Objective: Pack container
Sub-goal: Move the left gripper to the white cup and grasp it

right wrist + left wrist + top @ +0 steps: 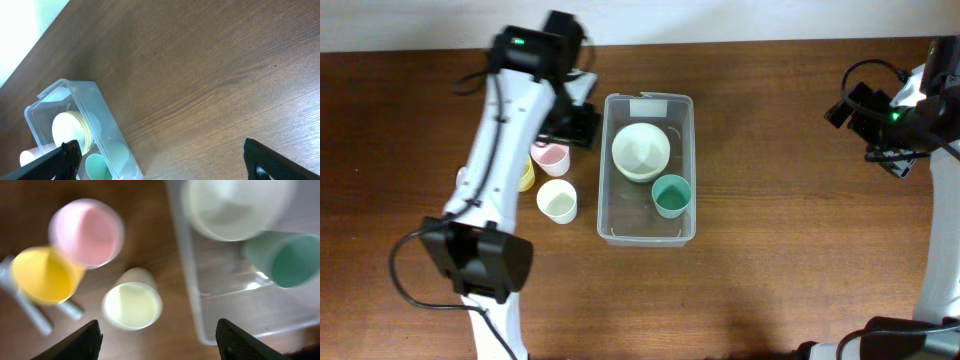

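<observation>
Overhead: clear container [604, 165] mid-table, upright, pale label at its far end. Inside it: cream bowl [641, 150], with a green cup [671, 195] beside it. Clustered just left of the bin: pink cup [551, 157], yellow cup [526, 176], cream cup [557, 201]. Left gripper [162, 340] above the cups, jaws apart, empty. Right gripper [167, 160] well off right, jaws wide, empty.

container [632, 212] | clear rectangular bin, upright, open | mid-table | holds cream bowl [640, 150], green cup [671, 195]
</observation>
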Controlling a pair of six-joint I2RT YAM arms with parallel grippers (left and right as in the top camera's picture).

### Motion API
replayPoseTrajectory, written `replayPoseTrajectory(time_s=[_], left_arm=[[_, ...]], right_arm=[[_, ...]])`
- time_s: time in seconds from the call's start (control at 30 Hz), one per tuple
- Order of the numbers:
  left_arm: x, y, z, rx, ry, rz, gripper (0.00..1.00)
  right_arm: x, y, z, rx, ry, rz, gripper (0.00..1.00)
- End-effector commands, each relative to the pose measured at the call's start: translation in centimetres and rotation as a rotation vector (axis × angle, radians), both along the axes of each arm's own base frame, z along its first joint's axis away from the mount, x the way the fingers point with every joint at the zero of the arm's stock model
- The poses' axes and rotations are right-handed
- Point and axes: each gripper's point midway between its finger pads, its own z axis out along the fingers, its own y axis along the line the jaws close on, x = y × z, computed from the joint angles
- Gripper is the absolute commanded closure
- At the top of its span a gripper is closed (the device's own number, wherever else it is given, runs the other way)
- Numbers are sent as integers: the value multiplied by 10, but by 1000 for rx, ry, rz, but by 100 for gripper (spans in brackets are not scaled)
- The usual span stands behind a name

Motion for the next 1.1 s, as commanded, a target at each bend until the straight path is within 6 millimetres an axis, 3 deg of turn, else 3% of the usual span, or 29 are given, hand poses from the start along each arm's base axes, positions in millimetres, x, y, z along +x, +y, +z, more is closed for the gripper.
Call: replayPoseTrajectory(time_s=[0.0, 0.2, 0.37, 0.57, 0.67, 0.8, 0.97, 1.07], left_arm=[[-3, 33, -11, -24, 65, 116, 26], [-28, 61, -55, -18, 239, 195, 30], [-37, 63, -97, -15, 294, 203, 30], [-48, 60, -130, -31, 332, 206, 35], [-53, 57, -142, -50, 348, 209, 48], [-58, 57, -151, -49, 359, 209, 81], [-57, 55, -151, -61, 358, 210, 98], [-59, 55, -146, -63, 363, 210, 99]], right_arm=[[1, -2, 5, -11, -16, -9, 1], [1, -2, 5, -11, -16, -9, 1], [1, -2, 5, -11, -16, -9, 1], [1, -2, 5, -11, -16, -9, 1], [1, -2, 5, -11, -16, -8, 1], [1, -2, 5, -11, -16, -8, 1], [1, -2, 5, -11, -16, -9, 1], [1, -2, 5, -11, -16, -8, 1]])
